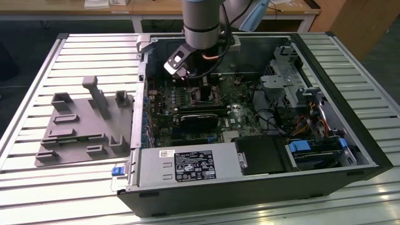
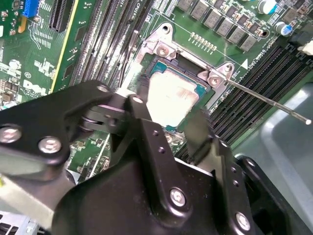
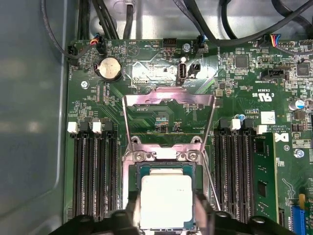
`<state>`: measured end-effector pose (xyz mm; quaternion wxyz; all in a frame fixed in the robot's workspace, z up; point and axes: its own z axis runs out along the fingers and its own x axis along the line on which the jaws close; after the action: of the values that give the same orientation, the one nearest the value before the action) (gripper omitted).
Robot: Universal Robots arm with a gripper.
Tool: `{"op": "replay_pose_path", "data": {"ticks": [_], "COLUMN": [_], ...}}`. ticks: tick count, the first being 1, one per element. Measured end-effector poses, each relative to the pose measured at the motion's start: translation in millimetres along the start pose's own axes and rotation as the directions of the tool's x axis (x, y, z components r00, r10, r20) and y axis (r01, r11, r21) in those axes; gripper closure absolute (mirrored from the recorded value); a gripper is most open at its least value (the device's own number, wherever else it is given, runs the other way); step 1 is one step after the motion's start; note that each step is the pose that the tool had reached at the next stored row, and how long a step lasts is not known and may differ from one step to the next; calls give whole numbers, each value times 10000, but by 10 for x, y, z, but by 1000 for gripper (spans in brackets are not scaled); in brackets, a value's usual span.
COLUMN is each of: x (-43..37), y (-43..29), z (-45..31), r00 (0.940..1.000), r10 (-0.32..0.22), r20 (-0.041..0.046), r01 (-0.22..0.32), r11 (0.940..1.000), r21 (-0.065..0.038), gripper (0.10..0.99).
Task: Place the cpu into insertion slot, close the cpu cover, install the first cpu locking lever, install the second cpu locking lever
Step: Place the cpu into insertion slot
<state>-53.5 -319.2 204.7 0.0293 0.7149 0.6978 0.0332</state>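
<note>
The arm (image 1: 201, 28) drops straight down into the open computer case (image 1: 350, 140), wrist low over the motherboard (image 1: 244, 117). A printed label (image 1: 195, 166) covers the power supply.

In the second wrist view, the gripper (image 2: 168, 115) has its black fingers (image 2: 146, 132) spread open over the cpu (image 2: 171, 95). The chip lies in the insertion slot (image 2: 161, 49).

In the first wrist view, the cpu cover (image 3: 168, 99) stands swung back, with a wire lever (image 3: 211, 183) beside the socket. White lettering dots the board.
</note>
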Motion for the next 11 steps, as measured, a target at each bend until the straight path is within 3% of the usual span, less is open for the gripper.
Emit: {"op": "replay_pose_path", "data": {"ticks": [1, 2, 5, 6, 8, 9, 11], "x": [0, 0, 0, 0, 0, 0, 0], "y": [0, 0, 1, 1, 1, 2, 2], "z": [-2, -4, -10, -12, -17, -19, -23], "r00": [10000, 10000, 10000, 10000, 10000, 10000, 10000], "r10": [0, 0, 0, 0, 0, 0, 0], "r20": [0, 0, 0, -1, 0, -1, -1], "r01": [0, 0, 0, 0, 0, 0, 0], "r11": [10000, 10000, 10000, 10000, 10000, 10000, 10000], "r21": [0, 0, 0, 0, -1, -1, -1], "gripper": [549, 549, 729, 729, 847, 847, 965]}}
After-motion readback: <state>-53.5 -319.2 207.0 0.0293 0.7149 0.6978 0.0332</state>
